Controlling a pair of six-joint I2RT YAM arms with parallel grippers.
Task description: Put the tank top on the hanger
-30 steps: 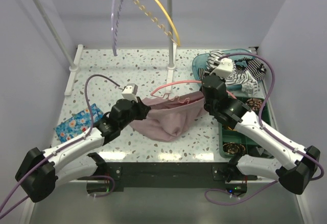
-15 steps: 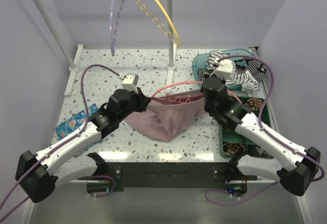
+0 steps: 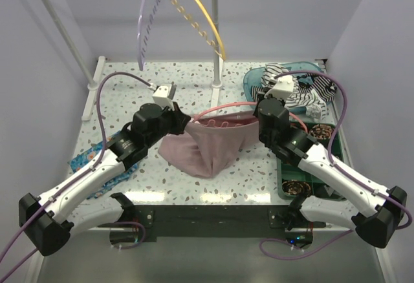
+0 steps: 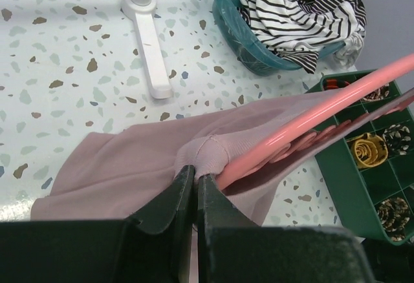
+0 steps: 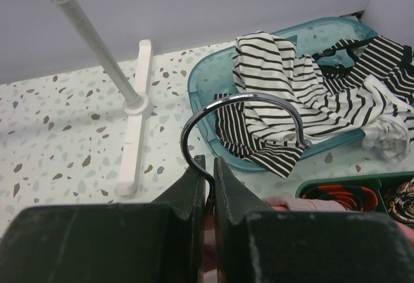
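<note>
Floral cloth [image 3: 82,159]: lies flat at the table's left edge, partly under the left arm.
Left gripper [image 4: 195,174]: fingers pressed together, pinching a bunched fold of the tank top's edge. The fold bulges just above the fingertips.
Tank top [image 3: 207,146]: held off the table between the two arms, at centre. It hangs in a sagging pouch with its lowest point toward the near edge. The left end is in the left fingers; the right end runs under the right wrist.
Hanger [image 3: 223,106]: its thin arm lies along the tank top's upper edge. In the left wrist view it slants up to the right from beside the pinched fold, with fabric on both sides of it, touching.
Rack [image 4: 147,44]: white pole and foot on the table behind the tank top, with a lilac hanger [image 3: 145,24] and a yellow hanger [image 3: 200,18] hung above.
Right gripper [image 5: 207,167]: fingers clamped on the stem of the hanger's metal hook [image 5: 246,105], which curls up and to the right above them. A little of the tank top shows just right of the fingers.
Basket [image 3: 252,79]: teal, far right, holding a striped garment [image 3: 309,94] that spills over its rim.
Tray [image 4: 333,167]: green, with compartments, near the right edge beneath the right arm.
</note>
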